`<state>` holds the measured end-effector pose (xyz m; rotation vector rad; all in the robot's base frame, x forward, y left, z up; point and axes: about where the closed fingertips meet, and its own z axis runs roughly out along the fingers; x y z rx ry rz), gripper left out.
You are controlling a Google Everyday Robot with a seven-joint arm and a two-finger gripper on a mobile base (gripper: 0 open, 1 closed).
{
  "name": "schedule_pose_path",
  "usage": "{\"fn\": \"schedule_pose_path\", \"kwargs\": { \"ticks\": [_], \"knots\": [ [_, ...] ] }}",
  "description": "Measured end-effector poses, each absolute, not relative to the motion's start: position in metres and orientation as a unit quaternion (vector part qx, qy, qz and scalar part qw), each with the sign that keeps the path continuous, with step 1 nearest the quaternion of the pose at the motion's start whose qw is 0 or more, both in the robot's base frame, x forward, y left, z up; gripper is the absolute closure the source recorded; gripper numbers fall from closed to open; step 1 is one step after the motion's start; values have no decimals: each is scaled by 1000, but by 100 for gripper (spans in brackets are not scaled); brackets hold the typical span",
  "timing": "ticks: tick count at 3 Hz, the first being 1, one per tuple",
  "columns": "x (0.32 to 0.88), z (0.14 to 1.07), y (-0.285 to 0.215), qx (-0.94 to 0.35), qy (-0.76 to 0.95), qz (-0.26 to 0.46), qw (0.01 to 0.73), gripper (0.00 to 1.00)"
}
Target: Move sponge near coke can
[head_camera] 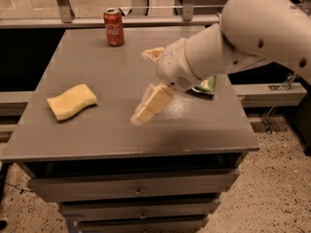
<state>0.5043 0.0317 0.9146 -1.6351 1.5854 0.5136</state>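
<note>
The pale-yellow sponge [72, 101] lies flat on the left side of the grey cabinet top [97, 135]. The red coke can [113, 27] stands upright at the far edge, left of centre. My gripper [144, 85] hovers over the middle of the top, to the right of the sponge and in front of the can, touching neither. Its cream-yellow fingers [152, 104] stand apart, open and empty. The white arm reaches in from the upper right.
A green snack bag [207, 85] lies at the right side of the top, mostly hidden behind my arm. The cabinet has drawers [136, 191] below its front edge. A metal railing [146, 19] runs behind the far edge.
</note>
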Motion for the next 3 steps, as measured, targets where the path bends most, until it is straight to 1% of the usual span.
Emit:
{"fn": "schedule_pose_path", "kwargs": {
  "ticks": [3],
  "knots": [
    [556,858,127,-608,602,289,430,0]
  ]
}}
